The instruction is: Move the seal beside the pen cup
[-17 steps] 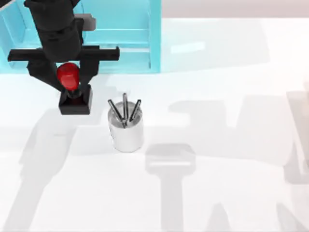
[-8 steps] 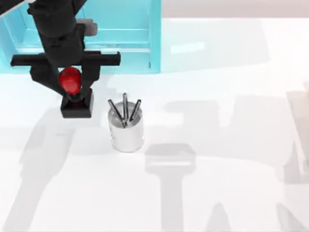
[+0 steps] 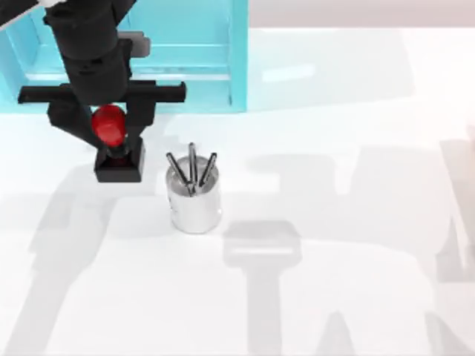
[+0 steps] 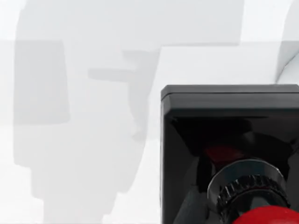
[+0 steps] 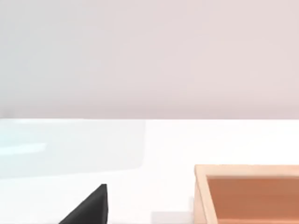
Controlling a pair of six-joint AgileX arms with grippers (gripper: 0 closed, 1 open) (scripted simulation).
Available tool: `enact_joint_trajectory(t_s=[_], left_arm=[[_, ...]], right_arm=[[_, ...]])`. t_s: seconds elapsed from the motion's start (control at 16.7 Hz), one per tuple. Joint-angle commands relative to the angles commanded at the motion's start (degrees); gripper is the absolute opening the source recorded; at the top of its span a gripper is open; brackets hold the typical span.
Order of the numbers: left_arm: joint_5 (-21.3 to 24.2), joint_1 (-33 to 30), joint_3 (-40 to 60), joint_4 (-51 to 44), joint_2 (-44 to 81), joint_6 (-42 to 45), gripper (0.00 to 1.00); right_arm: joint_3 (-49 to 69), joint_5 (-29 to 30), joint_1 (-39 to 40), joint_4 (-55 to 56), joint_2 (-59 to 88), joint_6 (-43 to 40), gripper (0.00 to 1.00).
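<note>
Left gripper (image 3: pixel 108 127) sits over the seal (image 3: pixel 115 148) in the top view's upper-left area, at about 10 o'clock from table centre. Fingers straddle the red knob (image 3: pixel 108 124), one on each side, close against it. They are clamped on it.

The seal's black square base (image 3: pixel 119 165) is held above the white table (image 3: pixel 334 111). The knob looks offset from the base toward 12 o'clock, under the gripper body.

Pen cup (image 3: pixel 194 197): silver cylinder, upright, three dark pens (image 3: pixel 192 169) fanning out of the top. The seal is at about 10 o'clock from the cup, just beside it, with a narrow gap between base and cup wall, not touching.

Teal rack (image 3: pixel 200 59) with open shelves lies at 12 o'clock from both, along the far edge. The left arm overlaps its left part in the top view.

Left wrist view: seal base (image 4: pixel 229 140) close up, a ribbed metallic collar (image 4: pixel 247 189) under the red knob (image 4: pixel 266 217), white table around it with grey shadows.

Right wrist view: a dark wedge (image 5: pixel 88 207) at the frame edge, likely part of that arm's own gripper; finger state not readable. Also a tan open box (image 5: pixel 247 193) on the table and a pale wall behind.

Grey shadows of both arms fall across the table from 6 o'clock to 3 o'clock of the cup.
</note>
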Motion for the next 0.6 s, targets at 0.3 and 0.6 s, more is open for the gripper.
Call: enact_joint_trajectory(t_s=[0.3,0.6], left_arm=[[0.0,0.0,0.0,0.0,0.0,0.0,0.6],[0.0,0.0,0.0,0.0,0.0,0.0,0.98]], right_arm=[[0.0,0.0,0.0,0.0,0.0,0.0,1.0],[0.0,0.0,0.0,0.0,0.0,0.0,1.0]])
